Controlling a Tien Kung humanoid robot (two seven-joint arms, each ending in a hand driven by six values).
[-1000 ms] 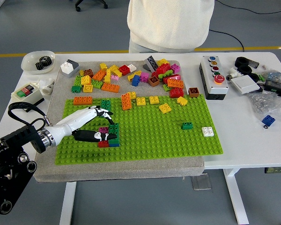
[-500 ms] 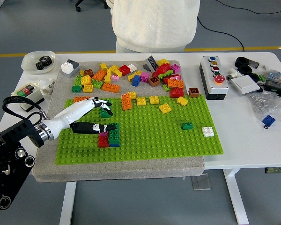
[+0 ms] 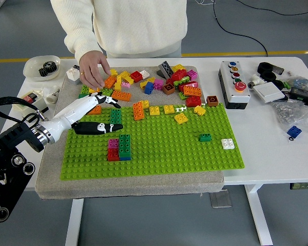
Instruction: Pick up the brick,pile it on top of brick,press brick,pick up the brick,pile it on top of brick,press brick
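1. Fingers of the left hand are seen spread and loosely extended, with nothing held between them; the black thumb is stretched out along the green baseplate.
2. Nearest the table's front edge, a small stack of bricks is found pressed onto the baseplate: a dark green brick over a blue one, with a magenta brick behind a red one touching its left side. The stack is set just beside and nearer than the thumb, apart from it.
3. A dark green brick is seated on the baseplate just beyond the thumb, under the extended fingers.
4. Further right on the baseplate, a small green brick and a white brick are placed near each other, well apart from the hand.
5. Along the baseplate's far edge, orange and yellow bricks are lined up.
6. Beyond that, a loose pile of mixed bricks is spread over the grey mat.
7. At the far left of the pile, a person's hand is lowered onto the bricks, fingertips touching them.
8. A button box is placed on the white table to the right of the mat.
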